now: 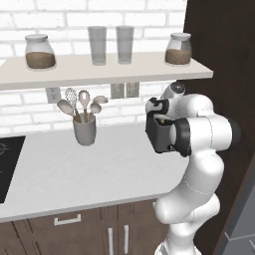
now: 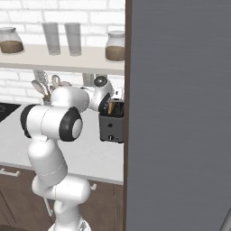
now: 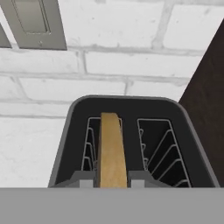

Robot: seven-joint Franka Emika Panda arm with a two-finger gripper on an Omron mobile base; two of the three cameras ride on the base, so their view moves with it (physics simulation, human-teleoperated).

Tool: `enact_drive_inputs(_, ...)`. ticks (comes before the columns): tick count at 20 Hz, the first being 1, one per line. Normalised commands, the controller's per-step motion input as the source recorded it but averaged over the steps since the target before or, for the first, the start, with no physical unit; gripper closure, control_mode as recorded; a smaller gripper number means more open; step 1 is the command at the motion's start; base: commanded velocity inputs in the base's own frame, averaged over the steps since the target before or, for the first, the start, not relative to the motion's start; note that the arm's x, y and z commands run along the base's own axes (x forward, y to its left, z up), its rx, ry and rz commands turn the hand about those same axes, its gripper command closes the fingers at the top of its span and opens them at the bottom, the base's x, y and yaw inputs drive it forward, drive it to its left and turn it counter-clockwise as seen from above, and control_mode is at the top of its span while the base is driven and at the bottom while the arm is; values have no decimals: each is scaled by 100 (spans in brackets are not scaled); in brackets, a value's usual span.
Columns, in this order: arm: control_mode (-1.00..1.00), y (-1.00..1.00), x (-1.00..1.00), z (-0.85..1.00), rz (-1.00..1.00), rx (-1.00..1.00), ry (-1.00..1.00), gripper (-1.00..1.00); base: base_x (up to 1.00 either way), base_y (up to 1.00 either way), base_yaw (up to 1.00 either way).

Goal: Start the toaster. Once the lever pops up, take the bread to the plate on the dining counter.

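Observation:
The dark toaster (image 1: 160,134) (image 2: 111,127) stands at the right end of the pale worktop, against the tall dark cabinet side. From above its rim (image 3: 131,104) frames two wire-lined slots. The bread (image 3: 113,148), a tan slice, stands on edge in the left slot. My gripper (image 3: 113,180) tilts forward and down over that slot, and its grey fingertips (image 3: 83,179) press against both faces of the slice. The hand (image 1: 158,108) sits right on top of the toaster. The plate and the dining counter are out of view.
A grey utensil holder (image 1: 84,130) stands mid-counter, with a black cooktop (image 1: 7,164) at the far left. The shelf (image 1: 99,72) above carries jars and glasses. Wall outlets (image 3: 35,22) are behind the toaster. A tall grey panel (image 2: 180,113) closes off the right side.

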Motion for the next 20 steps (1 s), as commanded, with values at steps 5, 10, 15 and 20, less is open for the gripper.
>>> enact_drive_inputs(5, -100, -25, 0, 8, 0, 8, -6, 100, 0, 0, 0)
enact_drive_inputs(10, -100, -24, 0, 28, 0, 12, -9, 100, 0, 0, 0)
enact_drive_inputs(15, -100, -16, 0, 44, 1, 6, -7, 100, 0, 0, 0)
enact_drive_inputs(20, -100, -8, 0, 60, 2, 1, -13, 100, 0, 0, 0)
